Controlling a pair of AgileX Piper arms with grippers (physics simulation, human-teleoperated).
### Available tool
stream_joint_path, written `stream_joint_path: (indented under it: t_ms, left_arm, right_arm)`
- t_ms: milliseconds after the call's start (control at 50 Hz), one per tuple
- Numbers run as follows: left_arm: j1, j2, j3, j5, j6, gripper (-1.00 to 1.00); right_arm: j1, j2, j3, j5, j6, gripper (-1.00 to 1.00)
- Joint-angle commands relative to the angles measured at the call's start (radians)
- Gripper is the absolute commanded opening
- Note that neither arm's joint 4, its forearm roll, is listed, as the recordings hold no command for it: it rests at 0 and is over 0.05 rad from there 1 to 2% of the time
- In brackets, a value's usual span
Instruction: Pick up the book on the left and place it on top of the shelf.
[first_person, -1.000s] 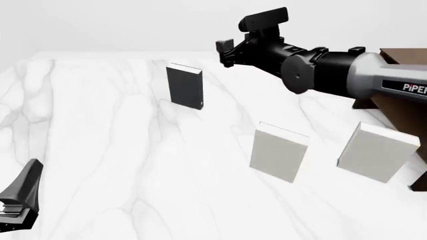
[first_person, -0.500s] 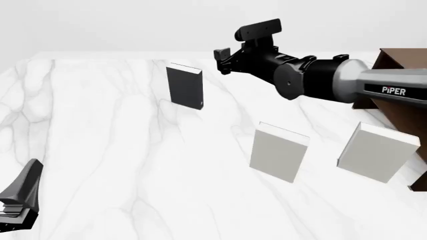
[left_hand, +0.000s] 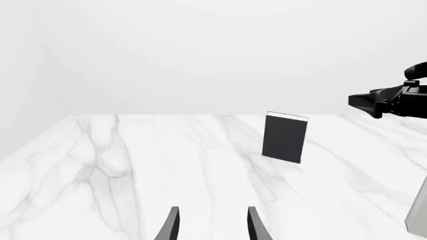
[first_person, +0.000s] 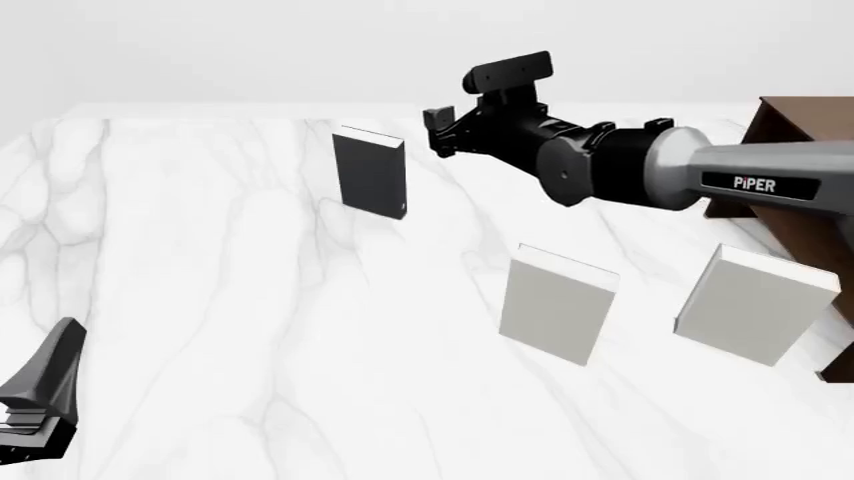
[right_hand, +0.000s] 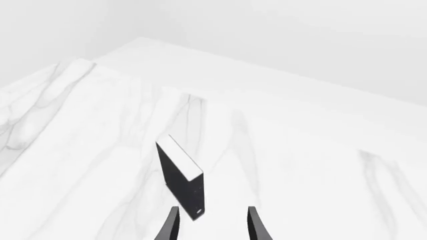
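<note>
- the right gripper (first_person: 442, 128) has moved leftward across the table over the last second, closing on the book (first_person: 370, 172); in the front view it now hangs just beside the book's upper right, not touching it.
- the arm behind it has stretched out further, so more of its black forearm shows than before.
- judging from this, the step in hand is the approach; no grasp has been made yet.
- the book has not shifted: it stands upright on the marble table (first_person: 200, 300), far left of the two pale books (first_person: 557, 304), well apart from them.
- in the right wrist view the book (right_hand: 180, 175) sits just ahead of the fingers (right_hand: 172, 226), nearer one finger than centred in the gap; the fingers stand apart with nothing between them.
- the left gripper (left_hand: 212, 225) has stayed parked at the near left corner, its fingers also apart and empty, with the book (left_hand: 285, 137) well ahead of it.
- the shelf (first_person: 801, 190) is cut off by the right edge of the front view and partly covered by the arm; its top surface and inner board cannot be made out.
- the right gripper's fingertips are hard to read in the front view, dark against dark.
- whether the fingers will straddle the cover or the spine cannot be told yet.
</note>
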Motion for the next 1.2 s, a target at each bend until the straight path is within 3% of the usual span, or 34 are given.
stream_joint_path:
  t_ms: [20, 1200]
  left_arm:
    - [0.000, 0.000, 0.000, 0.000, 0.000, 1.00]
    - [0.000, 0.000, 0.000, 0.000, 0.000, 1.00]
  right_arm:
    - [0.002, 0.027, -0.010, -0.011, 0.006, 1.00]
    - [0.034, 0.210, -0.155, -0.052, 0.031, 1.00]
